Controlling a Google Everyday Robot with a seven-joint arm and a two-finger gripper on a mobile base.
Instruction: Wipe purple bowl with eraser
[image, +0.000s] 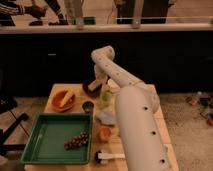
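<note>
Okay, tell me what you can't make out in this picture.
Camera view:
Gripper by the dark bowl at the far side of the table: whether it holds anything is too small and dim.
Bowl's colour and inside: too dark.
Table's right side: hidden behind the white arm.
People at top: cut off by the edge.

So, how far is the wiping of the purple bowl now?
Looks done: the approach, since the gripper sits right over the purple bowl. In hand: probably the wiping itself, but I cannot see whether the gripper holds the eraser. Left: finishing the wipe and lifting away.
</note>
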